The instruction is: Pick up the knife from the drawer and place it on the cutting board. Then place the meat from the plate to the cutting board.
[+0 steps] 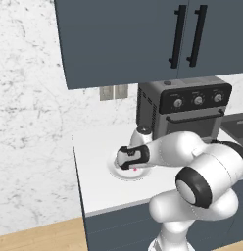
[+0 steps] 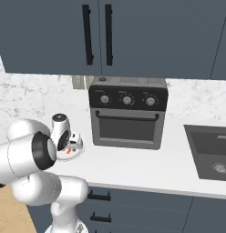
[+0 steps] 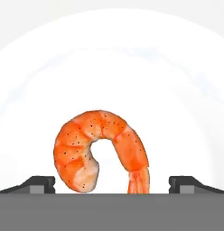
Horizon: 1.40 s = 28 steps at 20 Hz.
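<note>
**Closing in on the meat for the second transfer**

Hovering low over the plate (image 3: 195,67), the gripper (image 3: 112,182) has its fingers (image 3: 39,184) spread wide — one tip at each lower corner of the hand view, with the meat (image 3: 98,151) lying between them and touching neither. They hold nothing. The meat is a curled orange-red piece, paler at one end, resting flat on the white dish.

By the look of it, the step in hand is the second half of the task: taking the meat off the plate. What the next move calls for, I judge, is a short further descent so the tips bracket the curved body, then a squeeze across its thicker arc rather than the thin tail, which could slip out.

Farther out, the base views show the arm bent down over the plate (image 1: 115,171) on the white surface (image 1: 96,191) — just to the left of a dark toaster oven (image 2: 127,113). A sink (image 2: 210,152) sits well apart on the far side, with blue-grey cupboards (image 2: 146,36) above.
</note>
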{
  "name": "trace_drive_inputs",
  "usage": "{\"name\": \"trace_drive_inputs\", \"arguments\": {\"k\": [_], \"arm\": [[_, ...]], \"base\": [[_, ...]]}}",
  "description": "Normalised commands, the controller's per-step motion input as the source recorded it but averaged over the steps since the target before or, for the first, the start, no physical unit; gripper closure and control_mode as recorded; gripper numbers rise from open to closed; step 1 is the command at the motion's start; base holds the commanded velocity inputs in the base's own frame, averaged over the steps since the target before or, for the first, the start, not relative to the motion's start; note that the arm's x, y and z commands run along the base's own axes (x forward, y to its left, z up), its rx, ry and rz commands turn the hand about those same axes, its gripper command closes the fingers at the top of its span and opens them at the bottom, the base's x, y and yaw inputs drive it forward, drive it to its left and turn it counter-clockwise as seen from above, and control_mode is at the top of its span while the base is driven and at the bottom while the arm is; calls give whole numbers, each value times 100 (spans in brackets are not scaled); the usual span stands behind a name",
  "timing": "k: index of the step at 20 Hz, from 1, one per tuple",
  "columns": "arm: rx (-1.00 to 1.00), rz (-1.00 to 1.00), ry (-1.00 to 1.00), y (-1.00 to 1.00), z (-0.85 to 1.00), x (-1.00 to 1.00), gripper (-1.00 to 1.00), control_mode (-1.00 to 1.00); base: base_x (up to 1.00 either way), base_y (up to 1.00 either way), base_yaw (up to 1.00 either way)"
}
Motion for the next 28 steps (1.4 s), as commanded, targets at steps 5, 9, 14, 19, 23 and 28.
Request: {"name": "trace_drive_inputs", "arguments": {"k": [5, 9, 14, 19, 23, 28], "arm": [[0, 0, 5, 8, -19, 8, -100, -100], [0, 0, 2, 11, -13, 0, -100, -100], [0, 0, 2, 34, -22, 0, 100, -100], [0, 0, 2, 20, -26, 0, 100, -100], [0, 0, 9, 2, -49, -3, 100, -100], [0, 0, -1, 2, 2, -36, 100, -100]], "base": [[0, 0, 0], [0, 0, 0], [0, 0, 0], [0, 0, 0], [0, 0, 0], [0, 0, 0]]}}
